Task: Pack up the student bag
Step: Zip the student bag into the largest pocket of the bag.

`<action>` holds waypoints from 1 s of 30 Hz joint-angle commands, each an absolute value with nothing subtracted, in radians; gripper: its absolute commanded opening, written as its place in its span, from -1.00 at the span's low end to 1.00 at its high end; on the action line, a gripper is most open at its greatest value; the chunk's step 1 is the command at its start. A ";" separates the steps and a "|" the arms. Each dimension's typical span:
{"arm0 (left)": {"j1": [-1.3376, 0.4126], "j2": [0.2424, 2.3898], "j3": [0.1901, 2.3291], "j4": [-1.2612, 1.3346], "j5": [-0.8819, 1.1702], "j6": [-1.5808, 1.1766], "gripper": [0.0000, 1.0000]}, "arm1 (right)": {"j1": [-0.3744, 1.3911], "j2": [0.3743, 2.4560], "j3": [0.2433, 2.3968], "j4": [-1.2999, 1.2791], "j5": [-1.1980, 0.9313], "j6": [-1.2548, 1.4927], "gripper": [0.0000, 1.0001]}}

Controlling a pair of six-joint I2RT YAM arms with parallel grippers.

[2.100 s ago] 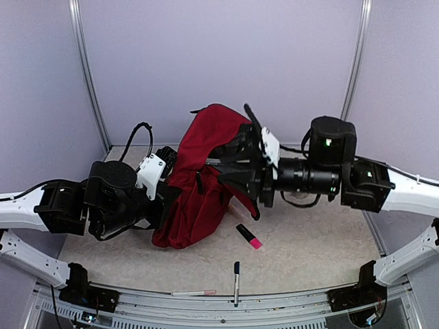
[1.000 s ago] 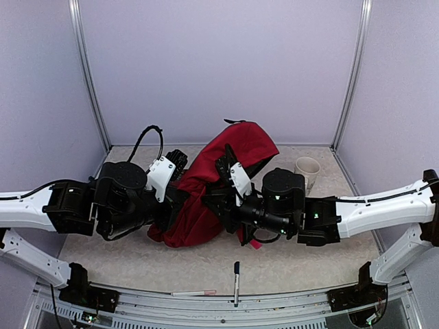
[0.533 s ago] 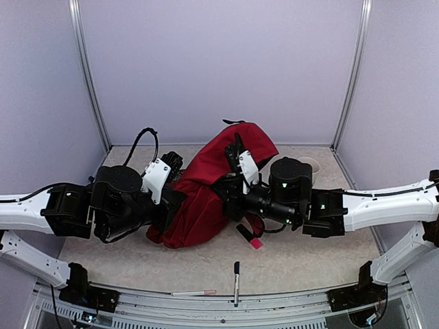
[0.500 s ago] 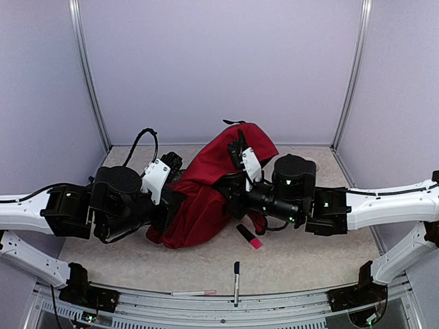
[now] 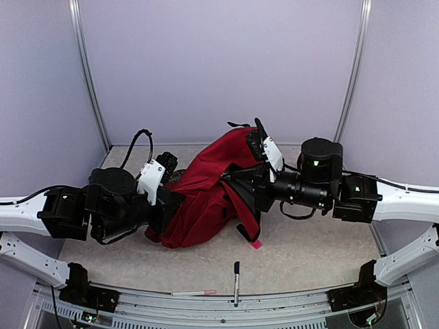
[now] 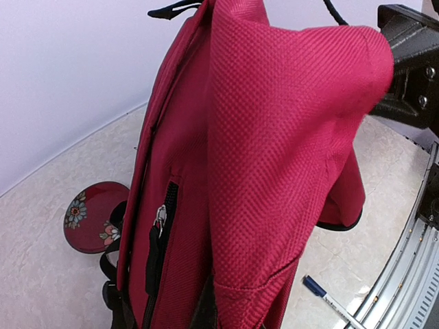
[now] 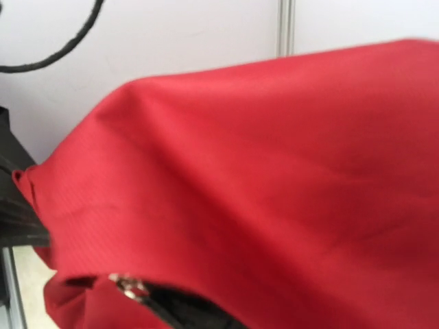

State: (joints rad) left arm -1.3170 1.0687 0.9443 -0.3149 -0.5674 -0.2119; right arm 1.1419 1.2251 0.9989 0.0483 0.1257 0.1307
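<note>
The student bag (image 5: 206, 188) is a dark red fabric backpack, held up off the table between the two arms. My left gripper (image 5: 168, 204) is buried in its lower left side, shut on the fabric, and its jaws are hidden. My right gripper (image 5: 241, 179) is shut on the bag's upper right part and holds it raised. Red weave of the bag (image 6: 274, 137) fills the left wrist view, with a black zip and silver pull (image 6: 160, 214). The right wrist view shows mostly blurred red bag fabric (image 7: 274, 171) and a zip pull (image 7: 127, 284).
A black and pink highlighter (image 5: 255, 242) lies partly hidden by the red fabric of the bag. A blue-capped pen (image 5: 236, 274) and a pale pink pen (image 5: 193, 293) lie by the near edge. A round red flowered disc (image 6: 92, 216) sits on the table behind the bag.
The right gripper has shut on the bag and moved down and to the right, drawing the bag's top with it. The left arm has hardly moved.
</note>
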 commanded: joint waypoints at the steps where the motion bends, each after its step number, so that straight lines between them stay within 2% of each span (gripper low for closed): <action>1: -1.306 0.974 0.928 -0.367 -0.670 -0.254 -1.00 | 1.033 1.114 1.054 -0.064 0.273 0.123 -1.00; 9: -1.308 0.968 0.925 -0.370 -0.591 -0.226 -1.00 | 1.005 1.168 1.201 -0.187 0.233 0.078 -1.00; 15: -1.307 0.891 0.902 -0.397 -0.599 -0.253 -1.00 | 0.912 1.163 1.318 -0.282 0.239 0.050 -1.00; 22: -1.306 0.803 0.828 -0.408 -0.608 -0.289 -1.00 | 0.844 1.210 1.341 -0.329 0.189 0.012 -1.00; 30: -1.298 0.714 0.740 -0.492 -0.625 -0.403 -1.00 | 0.813 1.314 1.383 -0.300 0.001 0.047 -1.00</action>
State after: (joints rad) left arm -1.3121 0.7612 0.7712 -0.4259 -0.5789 -0.3153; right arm 0.8352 1.2587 1.3209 -0.3252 0.0681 0.0257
